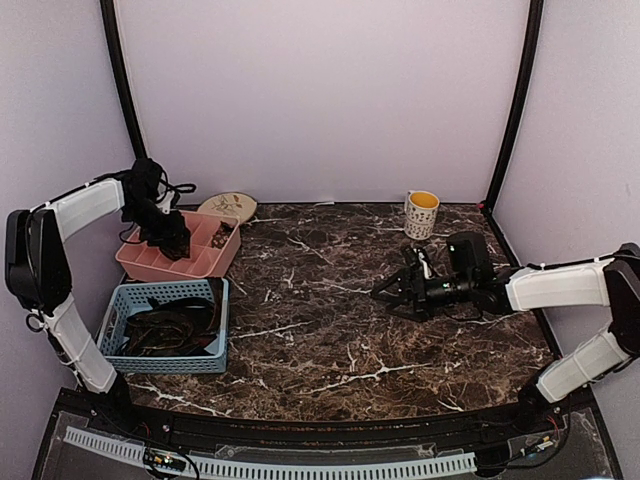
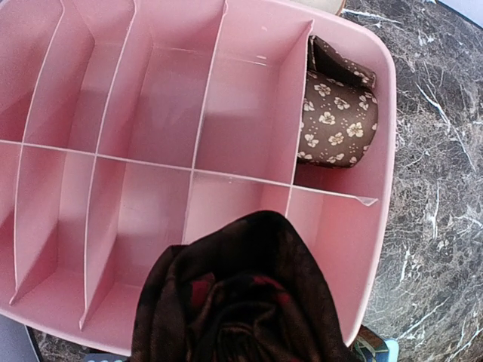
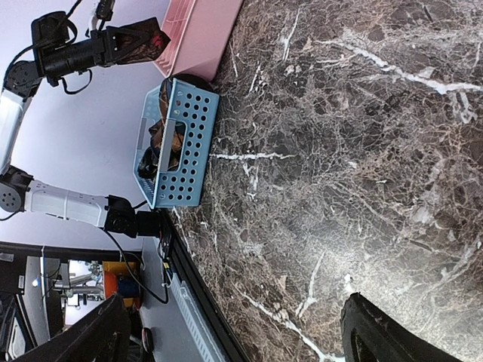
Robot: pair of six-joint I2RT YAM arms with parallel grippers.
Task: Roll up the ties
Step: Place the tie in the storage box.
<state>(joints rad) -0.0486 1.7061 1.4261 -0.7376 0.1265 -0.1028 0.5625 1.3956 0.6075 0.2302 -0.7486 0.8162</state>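
My left gripper (image 1: 170, 240) hangs over the pink divided tray (image 1: 135, 262), shut on a rolled dark tie with red patches (image 2: 241, 294). That roll hides the jaws in the left wrist view and sits above a front compartment near the tray's (image 2: 377, 226) right end. A second rolled tie, brown with cream flowers (image 2: 336, 121), lies in the far right compartment. More dark ties (image 1: 165, 325) lie loose in the blue basket (image 1: 215, 362). My right gripper (image 1: 395, 295) rests open above the bare marble, with its fingertips (image 3: 381, 335) far apart and nothing between them.
A white and yellow mug (image 1: 421, 213) stands at the back right of the marble table (image 1: 330, 340). A patterned plate (image 1: 228, 205) lies behind the pink tray. The blue basket (image 3: 177, 143) sits just in front of the tray at the left edge.
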